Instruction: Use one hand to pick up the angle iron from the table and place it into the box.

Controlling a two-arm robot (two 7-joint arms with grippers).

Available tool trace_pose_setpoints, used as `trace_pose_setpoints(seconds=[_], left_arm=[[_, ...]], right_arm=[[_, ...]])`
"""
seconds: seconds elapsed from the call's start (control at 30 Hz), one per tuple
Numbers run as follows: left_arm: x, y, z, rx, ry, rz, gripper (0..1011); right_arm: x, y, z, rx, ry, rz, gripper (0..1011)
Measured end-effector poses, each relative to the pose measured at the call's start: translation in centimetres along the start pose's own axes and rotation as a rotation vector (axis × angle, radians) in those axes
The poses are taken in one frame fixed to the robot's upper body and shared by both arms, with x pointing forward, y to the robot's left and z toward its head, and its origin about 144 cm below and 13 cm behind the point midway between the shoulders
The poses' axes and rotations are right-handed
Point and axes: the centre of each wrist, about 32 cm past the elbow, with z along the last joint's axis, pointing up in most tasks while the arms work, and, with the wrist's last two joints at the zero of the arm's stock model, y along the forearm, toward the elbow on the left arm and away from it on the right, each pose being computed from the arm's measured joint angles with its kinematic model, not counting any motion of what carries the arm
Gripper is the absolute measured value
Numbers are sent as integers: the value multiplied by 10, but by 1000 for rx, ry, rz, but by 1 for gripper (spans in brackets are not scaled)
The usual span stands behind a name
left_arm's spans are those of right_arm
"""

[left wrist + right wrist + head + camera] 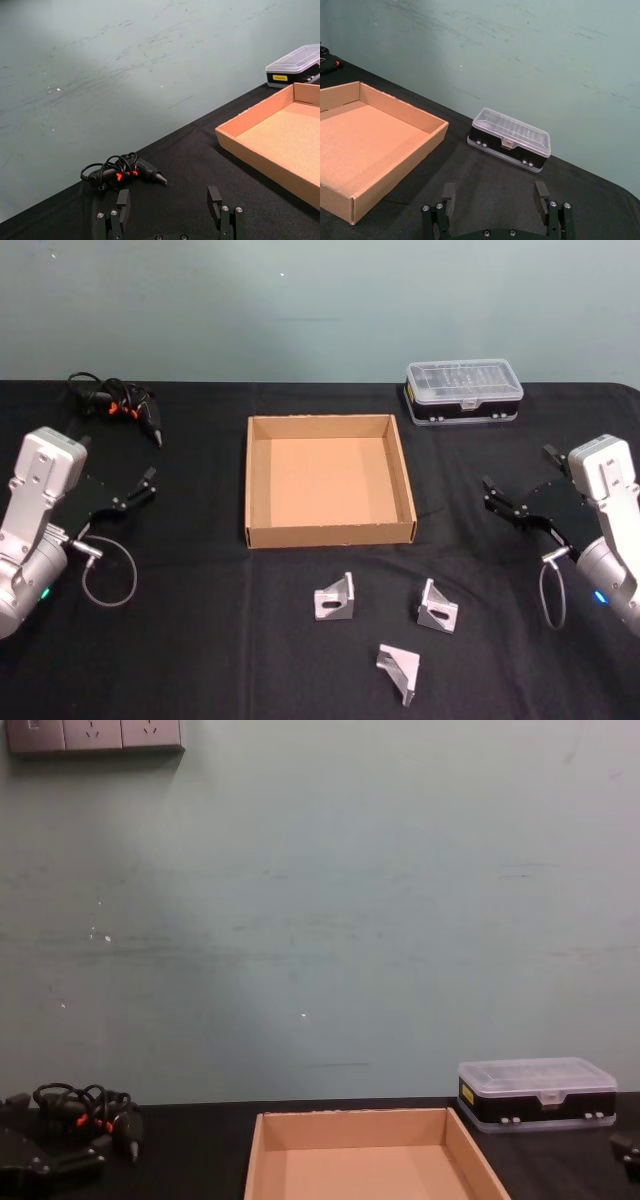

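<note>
Clock positions are taken in the head view from the box (330, 534), with 12 pointing away from the robot.

- Nearest angle iron (399, 670) is lying on the black desk (200, 660) at about 5 o'clock, closest to the robot.
- Left angle iron (335, 598) is sitting at 6 o'clock and right angle iron (437, 606) at 5 o'clock. Both are a little farther out, near the box's front wall but not touching it.
- The three pieces are lying apart from one another, and neither hand is holding one.
- Left hand (138, 490) is hanging at 9 o'clock, well apart from the box. In the left wrist view its fingers (123, 202) are standing spread wide and gripping nothing.
- Right hand (515, 480) is hanging at 3 o'clock. In the right wrist view its fingers (541, 192) are likewise spread and gripping nothing.
- The box is sitting mid-desk, open-topped, with its bare cardboard floor showing.
- Farther out, a black corded tool with orange marks (118, 405) is lying at 10 o'clock.
- A clear-lidded black case (463, 390) is sitting at 2 o'clock, lid down, near the desk's far edge.
- A teal wall (320, 920) is standing behind the desk.
</note>
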Motion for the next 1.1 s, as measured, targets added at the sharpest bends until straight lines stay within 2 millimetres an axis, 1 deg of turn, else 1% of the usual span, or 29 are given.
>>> trace_pose_setpoints(seconds=[0.57,0.7,0.77,0.9,0.93,1.0,1.03,1.1], left_arm=[[0,0,0,0,0,0,1011],[0,0,0,0,0,0,1011],[0,0,0,0,0,0,1011],[0,0,0,0,0,0,1011],[0,0,0,0,0,0,1011],[0,0,0,0,0,0,1011],[0,0,0,0,0,0,1011],[0,0,0,0,0,0,1011]], right_arm=[[0,0,0,0,0,0,1002],[3,-4,7,19,1,39,1003],[3,-7,11,26,5,58,1003],[8,-21,23,35,25,132,1003],[10,-28,28,35,27,170,1003],[11,-34,31,32,31,212,1002],[14,-40,35,25,32,264,1003],[16,-45,37,18,33,316,1002]])
